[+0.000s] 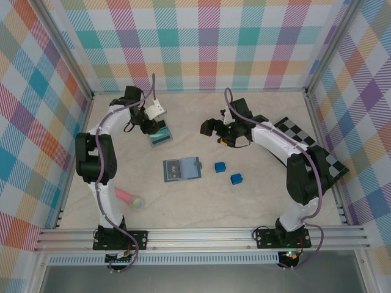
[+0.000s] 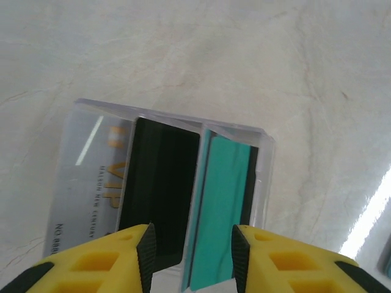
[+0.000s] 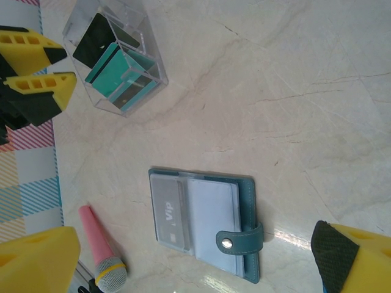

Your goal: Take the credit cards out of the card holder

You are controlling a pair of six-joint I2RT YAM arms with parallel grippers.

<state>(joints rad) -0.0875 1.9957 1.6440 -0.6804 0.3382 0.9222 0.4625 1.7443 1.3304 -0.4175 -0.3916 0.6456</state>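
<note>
From above, the card holder (image 1: 182,169) lies in the middle of the table (image 1: 263,201). My right gripper (image 1: 211,127) hangs spread wide beyond it, ready.

Left wrist: my left gripper (image 2: 190,256) is spread around a green credit card (image 2: 220,207), so it rests in the clear box (image 2: 85,152).

Right wrist: a grey card (image 3: 168,213) sits inside the card holder.

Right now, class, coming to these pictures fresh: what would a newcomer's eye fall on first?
First, the clear box at the back left, with teal and black cards standing in it and the left arm's yellow jaws parted close by it. Next, the wallet lying open mid-table, with two blue cubes to its right and a pink toy microphone nearer the left arm's base.
</note>
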